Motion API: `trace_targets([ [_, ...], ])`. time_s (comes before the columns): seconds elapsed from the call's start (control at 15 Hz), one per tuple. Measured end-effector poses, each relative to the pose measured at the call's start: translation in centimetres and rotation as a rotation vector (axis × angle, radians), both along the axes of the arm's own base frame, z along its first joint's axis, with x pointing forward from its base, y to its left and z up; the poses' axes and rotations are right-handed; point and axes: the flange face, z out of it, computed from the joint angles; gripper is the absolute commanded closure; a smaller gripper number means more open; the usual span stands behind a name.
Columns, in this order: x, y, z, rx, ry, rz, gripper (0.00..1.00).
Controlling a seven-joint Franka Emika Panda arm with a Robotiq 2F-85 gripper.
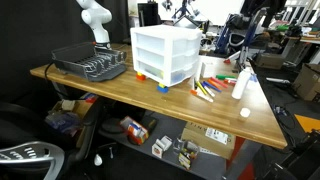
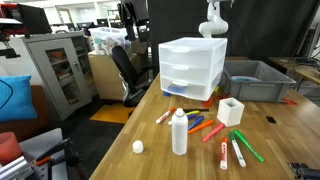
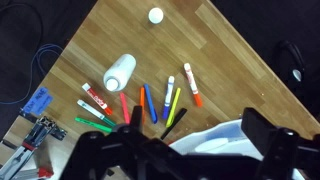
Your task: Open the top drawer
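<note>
Drawers [image 2: 190,72] number three, top drawer [image 2: 188,54] shut, one bottle [image 2: 179,133]

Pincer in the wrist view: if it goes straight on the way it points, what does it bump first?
Probably the white drawer unit, which shows between the open pincer's fingers. It looks nearer than the markers and table, though depth is hard to judge.

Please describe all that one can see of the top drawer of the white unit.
The top drawer is the uppermost of three in a small white unit that stands on a wooden table. It is wide and shallow, and looks like white translucent plastic. It appears shut, its front level with the two drawers below. It sits level in the unit's frame, and nothing else is seen touching it. Its contents, if any, cannot be made out.
</note>
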Motion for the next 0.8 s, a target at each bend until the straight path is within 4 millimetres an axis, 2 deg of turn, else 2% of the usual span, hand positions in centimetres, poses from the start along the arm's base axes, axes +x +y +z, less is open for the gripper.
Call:
trace_targets([
  [0.33, 0.5, 0.3, 0.0, 0.035, -0.04, -0.034, 0.0],
  [0.53, 1.8, 0.4, -0.4, 0.126, -0.148, -0.135, 0.0],
  [0.8, 3.9, 0.4, -2.1, 0.228, -0.288, -0.261, 0.0],
])
